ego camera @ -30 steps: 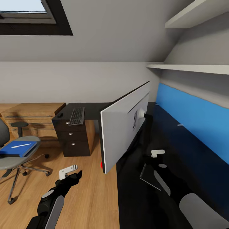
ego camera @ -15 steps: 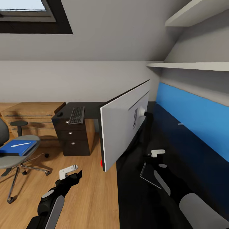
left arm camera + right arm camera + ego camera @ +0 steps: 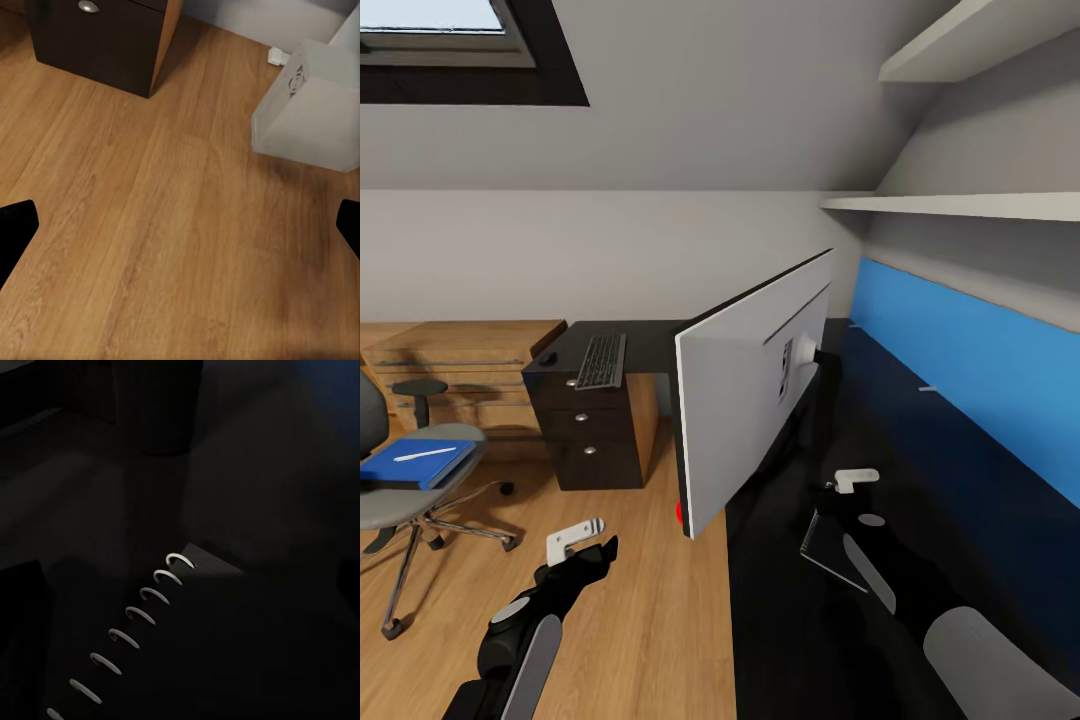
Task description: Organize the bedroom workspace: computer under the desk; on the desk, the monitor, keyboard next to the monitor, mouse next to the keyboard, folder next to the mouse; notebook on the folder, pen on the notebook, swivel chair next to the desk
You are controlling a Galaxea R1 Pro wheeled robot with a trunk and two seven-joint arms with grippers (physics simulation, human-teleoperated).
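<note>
1. From the head view, the large white-backed flat monitor [image 3: 755,385] stands tilted at the edge of the desk with the dark top and blue side panel [image 3: 960,370], not on the dark-topped wooden desk with drawers [image 3: 585,420]. The black keyboard [image 3: 602,362] lies on that desk, with a small dark lump, probably the mouse [image 3: 547,357], near its far corner.

2. The blue folder [image 3: 415,463] rests on the seat of the grey swivel chair [image 3: 405,500], a white pen [image 3: 425,453] lying on top of it.

3. My left hand [image 3: 582,540] hangs low over the wooden floor [image 3: 150,225], spread wide and holding nothing; in the left wrist view its dark fingertips [image 3: 13,232] sit at opposite edges.

4. My right hand [image 3: 855,483] hovers over the blue-panelled desk; I cannot tell whether it is spread or pressed together. Its wrist view shows a dark spiral-bound notebook [image 3: 195,637] with pale wire rings just below.

5. Risks, as I judge them: the monitor's tilt suggests it could topple off the desk if my right arm brushes it. The notebook is hard to see against the dark desktop, so a grasp could miss its edge or catch the rings. Lifting the folder carelessly would roll the pen off.

6. I can read no brand, label or writing anywhere.
</note>
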